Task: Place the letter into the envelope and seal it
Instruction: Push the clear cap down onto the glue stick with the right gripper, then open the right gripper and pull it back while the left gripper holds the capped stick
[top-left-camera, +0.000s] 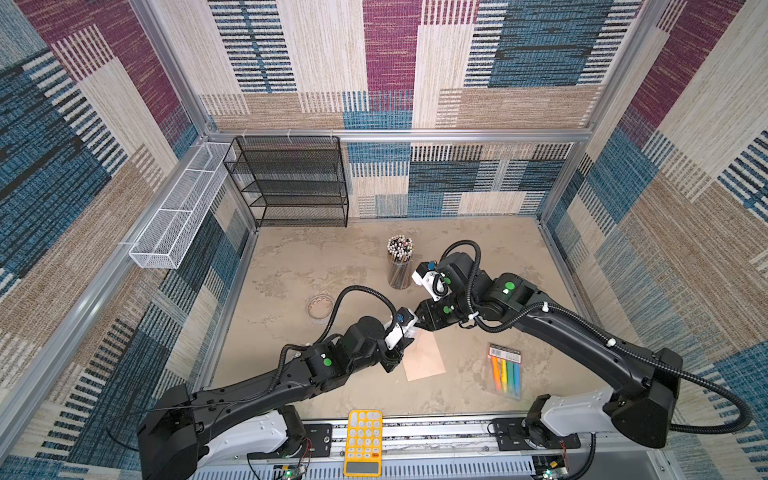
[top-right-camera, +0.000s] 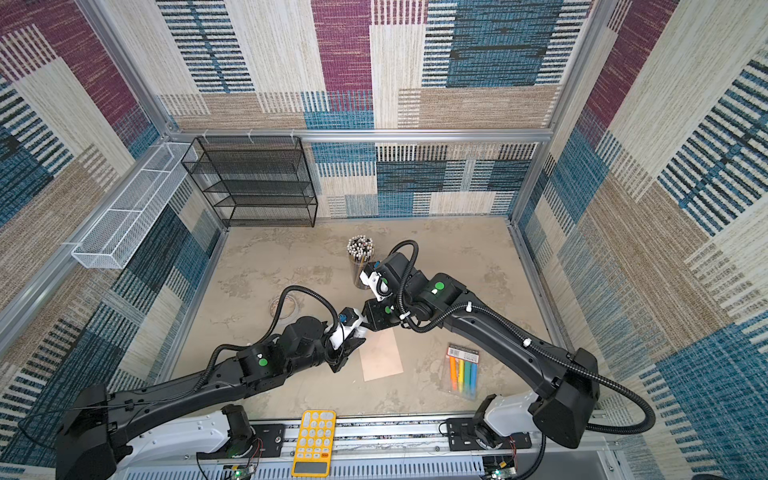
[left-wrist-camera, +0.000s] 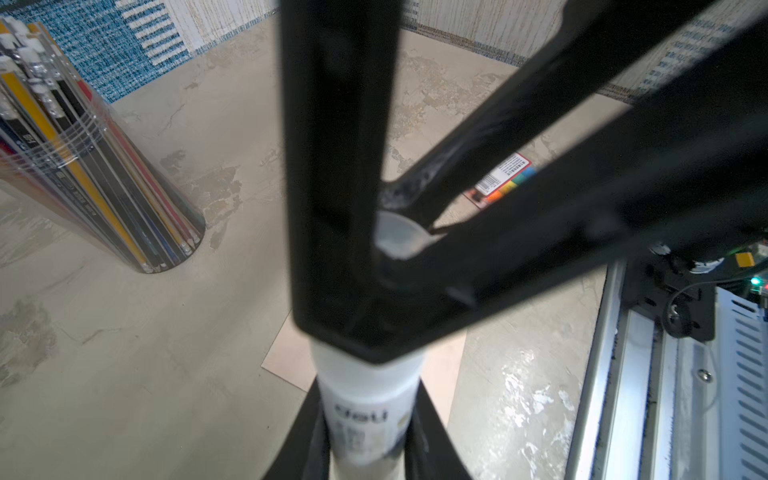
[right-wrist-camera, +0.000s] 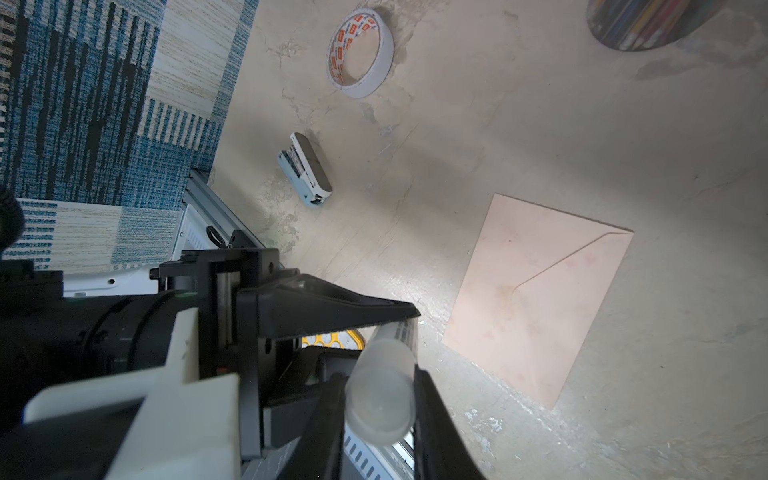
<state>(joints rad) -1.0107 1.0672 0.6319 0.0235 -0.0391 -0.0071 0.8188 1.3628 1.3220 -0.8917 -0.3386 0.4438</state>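
Note:
The peach-tan envelope (top-left-camera: 424, 357) (top-right-camera: 381, 355) (right-wrist-camera: 540, 303) lies flat on the table with its pointed flap folded down. The letter is hidden from every view. Just above the envelope's far left corner, both grippers hold one white glue stick (left-wrist-camera: 368, 399) (right-wrist-camera: 382, 399). My left gripper (top-left-camera: 405, 336) (top-right-camera: 353, 340) (left-wrist-camera: 368, 415) is shut on its labelled body. My right gripper (top-left-camera: 419, 318) (top-right-camera: 368, 318) (right-wrist-camera: 380, 407) is shut on its translucent cap (left-wrist-camera: 399, 237), meeting the left one tip to tip.
A clear cup of pencils (top-left-camera: 400, 266) stands behind the grippers. A tape roll (top-left-camera: 320, 306) (right-wrist-camera: 360, 54) and a small stapler (right-wrist-camera: 305, 174) lie to the left. A highlighter pack (top-left-camera: 505, 370) is on the right, a yellow calculator (top-left-camera: 363, 442) at the front rail, and a black mesh shelf (top-left-camera: 291, 183) at the back left.

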